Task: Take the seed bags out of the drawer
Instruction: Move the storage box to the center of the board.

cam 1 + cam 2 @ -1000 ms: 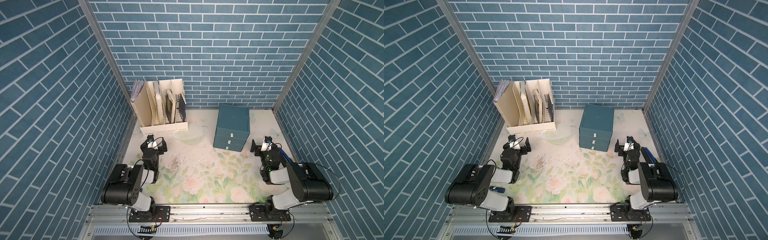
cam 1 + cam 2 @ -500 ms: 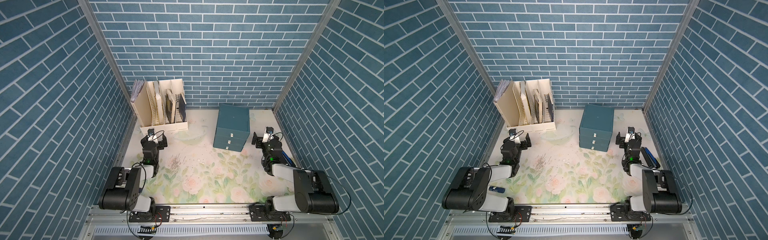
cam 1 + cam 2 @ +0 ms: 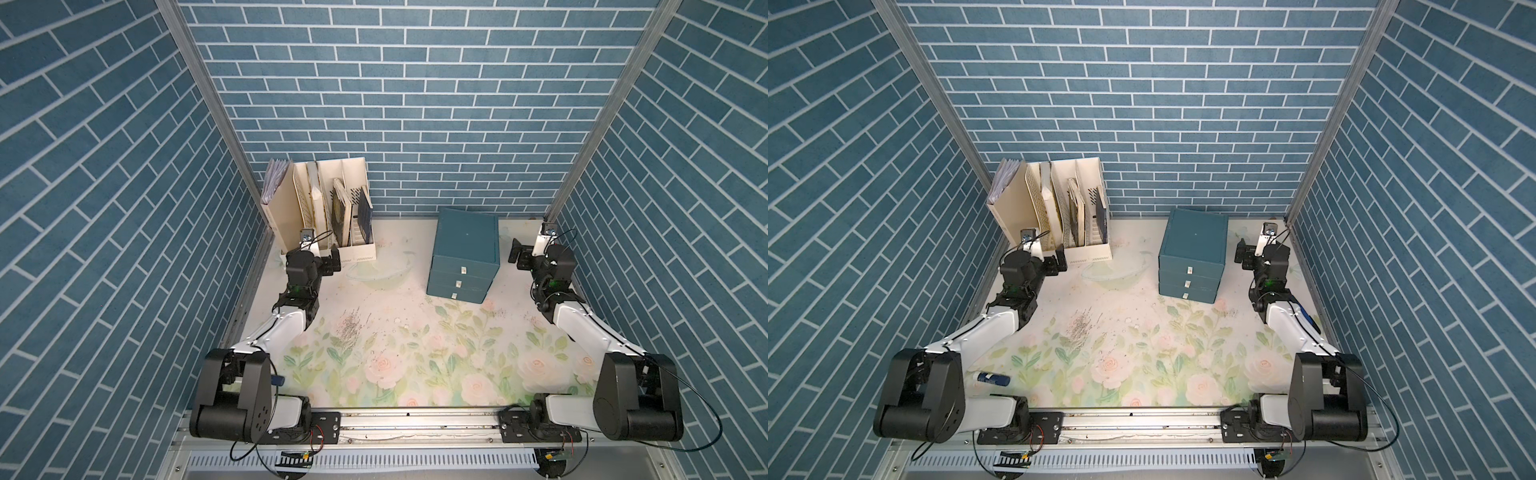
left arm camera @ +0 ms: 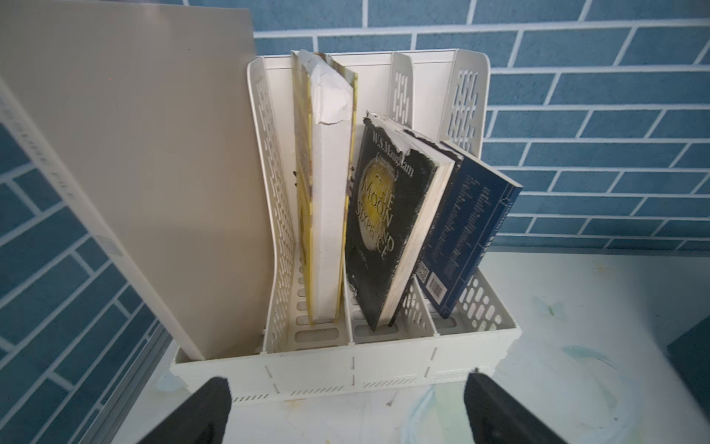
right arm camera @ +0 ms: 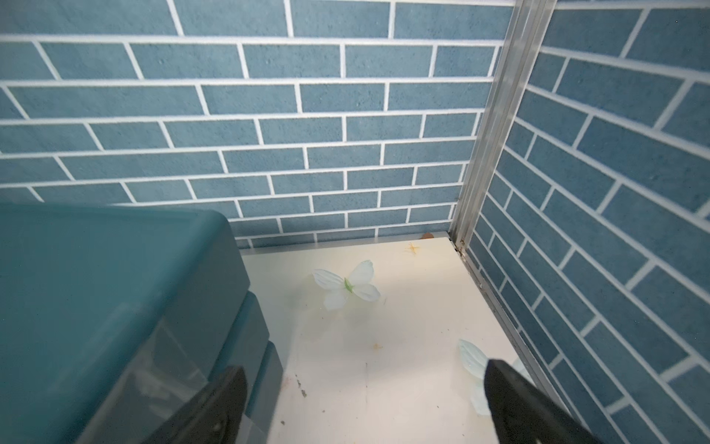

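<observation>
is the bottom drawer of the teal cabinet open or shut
Shut: the bottom drawer sits flush with the upper drawers in the cabinet, nothing pulled out.

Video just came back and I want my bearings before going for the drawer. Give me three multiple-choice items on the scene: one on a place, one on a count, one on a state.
1. Where does the cabinet stand?
A. To the robot's right of the file rack, near the back wall.
B. On top of the file rack.
C. Against the front rail.

2. How many drawers does it have?
A. Two.
B. Three.
C. Four.

3. What state is the lowest drawer in?
A. Pulled halfway out.
B. Lifted out onto the table.
C. Shut.

Answers:
1 A: both top views show it beside the rack at the back.
2 B: three white pull tabs sit one above another.
3 C: its front lines up with the two above and none of its inside shows.
</observation>
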`<action>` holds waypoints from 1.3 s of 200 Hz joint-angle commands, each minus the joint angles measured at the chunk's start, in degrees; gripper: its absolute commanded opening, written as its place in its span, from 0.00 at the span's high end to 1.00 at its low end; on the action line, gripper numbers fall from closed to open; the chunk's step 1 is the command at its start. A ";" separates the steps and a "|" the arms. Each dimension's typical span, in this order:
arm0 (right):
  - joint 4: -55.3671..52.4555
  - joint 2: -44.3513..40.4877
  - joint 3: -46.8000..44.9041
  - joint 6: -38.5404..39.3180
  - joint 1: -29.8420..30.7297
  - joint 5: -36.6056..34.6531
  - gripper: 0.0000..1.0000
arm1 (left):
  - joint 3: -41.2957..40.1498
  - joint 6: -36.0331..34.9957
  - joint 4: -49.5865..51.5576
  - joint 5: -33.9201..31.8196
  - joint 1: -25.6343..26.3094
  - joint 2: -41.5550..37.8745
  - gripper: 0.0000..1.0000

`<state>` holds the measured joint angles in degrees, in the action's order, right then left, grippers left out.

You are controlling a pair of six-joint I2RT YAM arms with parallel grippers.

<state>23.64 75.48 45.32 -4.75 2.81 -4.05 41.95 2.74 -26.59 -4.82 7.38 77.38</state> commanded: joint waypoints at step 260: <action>-34.90 21.99 32.51 -6.41 6.99 37.45 0.00 | 23.87 16.13 24.63 12.25 13.86 10.95 0.00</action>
<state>-8.01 95.42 75.61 -12.60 6.50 30.26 64.03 17.61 -3.66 6.00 20.21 88.03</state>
